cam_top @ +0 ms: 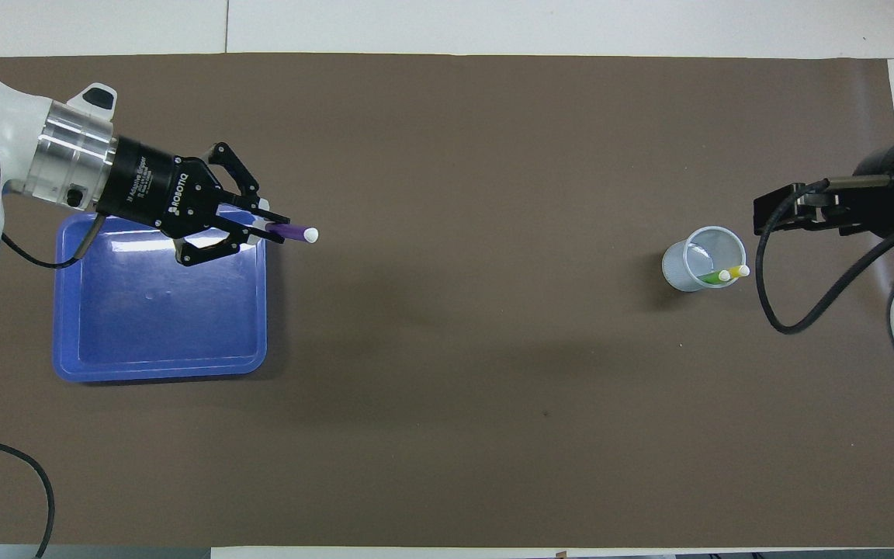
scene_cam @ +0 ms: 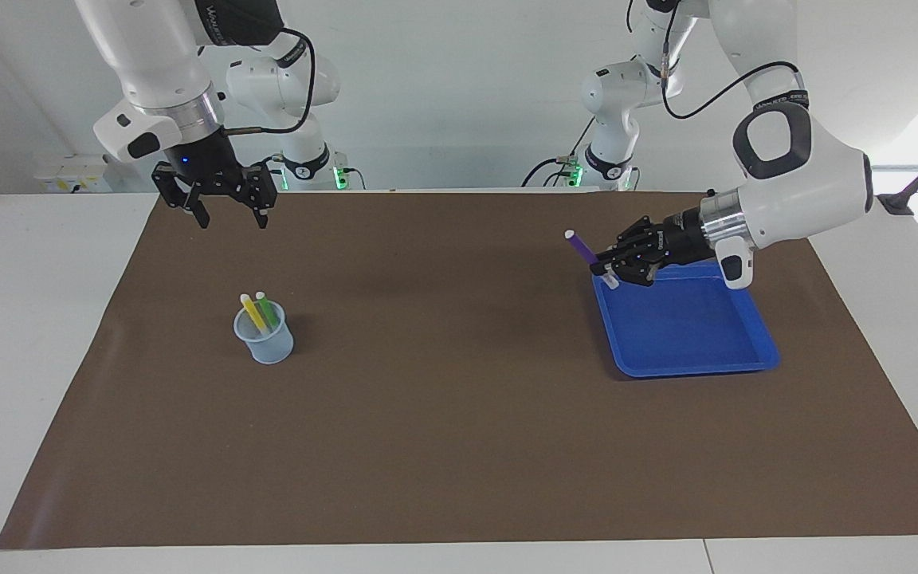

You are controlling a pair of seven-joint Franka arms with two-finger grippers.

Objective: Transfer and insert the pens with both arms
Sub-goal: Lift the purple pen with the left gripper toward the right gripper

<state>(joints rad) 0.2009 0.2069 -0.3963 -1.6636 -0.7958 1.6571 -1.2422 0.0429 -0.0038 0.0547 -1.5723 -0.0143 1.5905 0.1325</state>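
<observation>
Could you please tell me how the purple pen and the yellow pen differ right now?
The purple pen is gripped by the left gripper over the blue tray's edge; the yellow pen stands free in the cup. Purple is airborne, tilted; yellow leans against the cup's rim. Both have whitish tips.

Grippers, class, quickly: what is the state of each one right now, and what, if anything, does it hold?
Left gripper: shut on the purple pen, over the blue tray's edge.
Right gripper: open, holding nothing, up in the air.
</observation>
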